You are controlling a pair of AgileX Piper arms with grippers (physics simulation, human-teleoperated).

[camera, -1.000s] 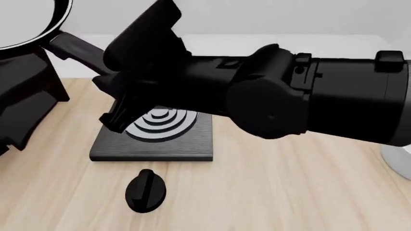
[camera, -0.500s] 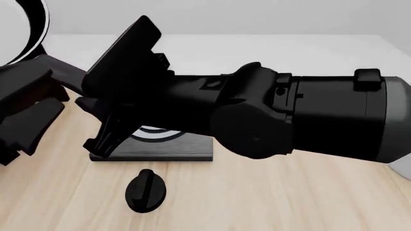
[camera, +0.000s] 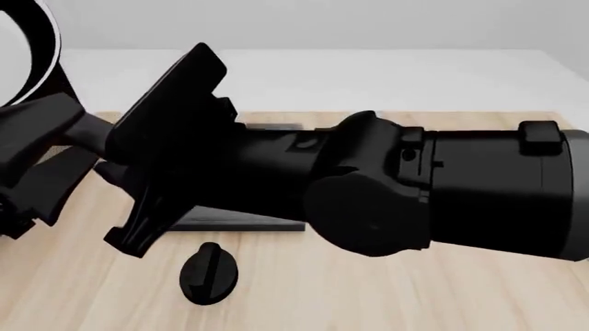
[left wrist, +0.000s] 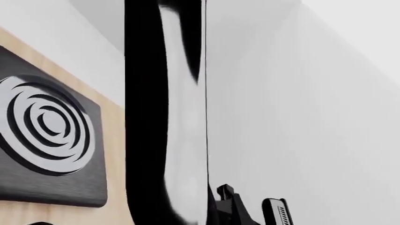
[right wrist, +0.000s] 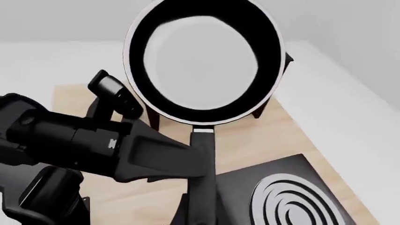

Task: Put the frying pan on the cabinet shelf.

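Note:
The frying pan [right wrist: 203, 61] is held up in the air, tipped so its pale inside faces the right wrist view. Its long handle [right wrist: 202, 154] runs back into my right gripper [right wrist: 198, 211], which is shut on it. In the front view only the pan's rim [camera: 46, 48] shows at the top left, with my right gripper [camera: 115, 148] at the handle. My left gripper [right wrist: 184, 157] reaches the handle from the side and its tip touches it; whether it grips is unclear. Dark boards of the cabinet shelf [right wrist: 267, 103] show behind the pan. The left wrist view has the pan [left wrist: 166, 117] edge-on, very close.
A flat black stove plate [right wrist: 284, 197] with concentric rings lies on the light wooden table [camera: 387, 296], mostly hidden by my right arm [camera: 442, 193] in the front view. A black oval knob [camera: 208, 273] lies in front of the stove plate.
My right arm has swung left and a little lower, carrying the pan further off the front view's left edge and covering the stove plate's rings. The left gripper has shifted near the handle.

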